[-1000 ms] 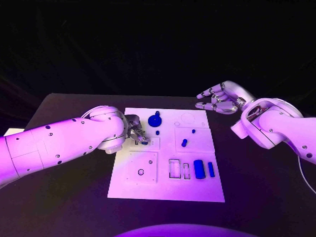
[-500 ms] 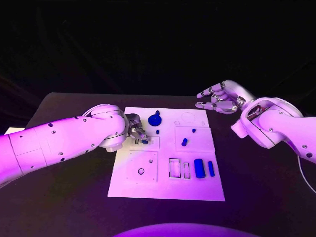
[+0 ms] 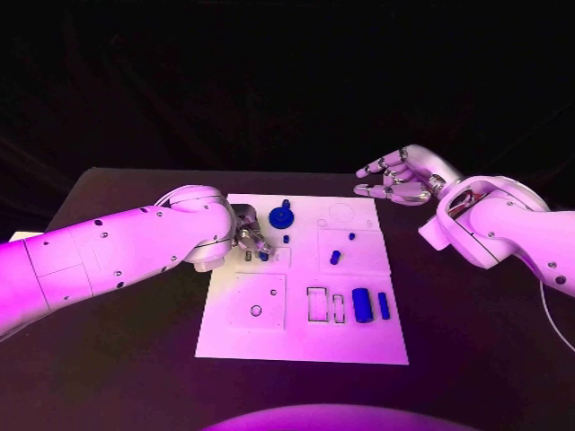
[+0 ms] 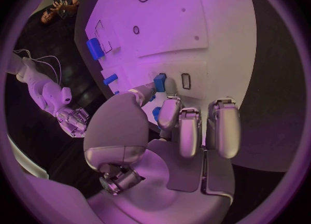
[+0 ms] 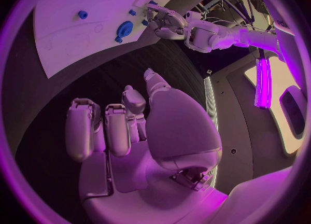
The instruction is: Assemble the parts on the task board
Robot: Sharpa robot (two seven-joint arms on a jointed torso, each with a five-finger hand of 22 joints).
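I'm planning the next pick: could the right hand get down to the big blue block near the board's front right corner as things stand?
Probably yes. The right hand hovers empty off the task board's far right corner, and the big blue block lies uncovered on that same side; the left hand works further left.

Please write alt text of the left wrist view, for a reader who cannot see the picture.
The left hand pinches a small blue part between its fingers, just above the white task board. Two more blue parts lie on the board to one side, and the right hand hangs beyond the board over the black table.
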